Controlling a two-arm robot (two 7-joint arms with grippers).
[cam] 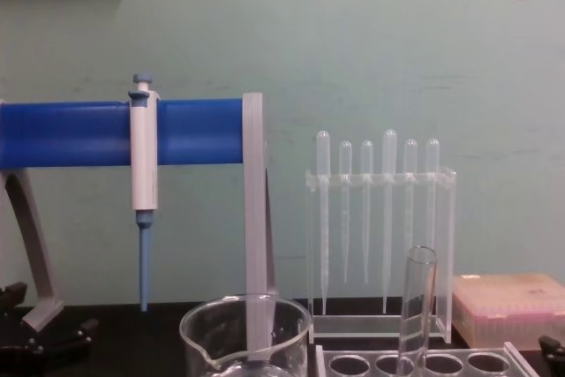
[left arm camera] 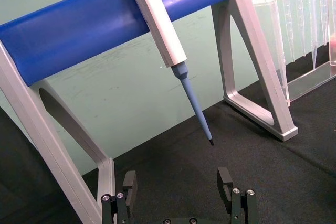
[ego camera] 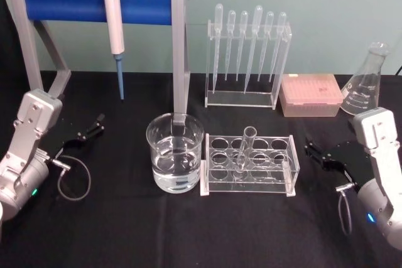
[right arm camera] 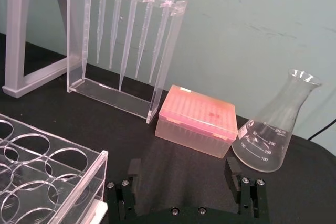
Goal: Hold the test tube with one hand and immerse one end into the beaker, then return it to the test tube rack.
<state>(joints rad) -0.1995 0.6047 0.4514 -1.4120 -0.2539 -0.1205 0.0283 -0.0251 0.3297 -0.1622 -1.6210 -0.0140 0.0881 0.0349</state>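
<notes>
Head view finds your two arms low at either side of the table, the left gripper (ego camera: 94, 123) near the blue stand (ego camera: 94, 1) and the right gripper (ego camera: 314, 153) just beside the clear rack (ego camera: 251, 183). Both wrist views show the jaws apart and holding nothing. The test tube (ego camera: 245, 149) stands tilted in a middle hole of that rack, untouched, with the beaker (ego camera: 176, 152) of water just to its left. From here, your risk looks like the grasp: a leaning glass tube may slip or knock the rack wall if you close off-center. Carrying it sideways, you could clip the beaker rim or the stand's leg (ego camera: 181, 61) behind it.
</notes>
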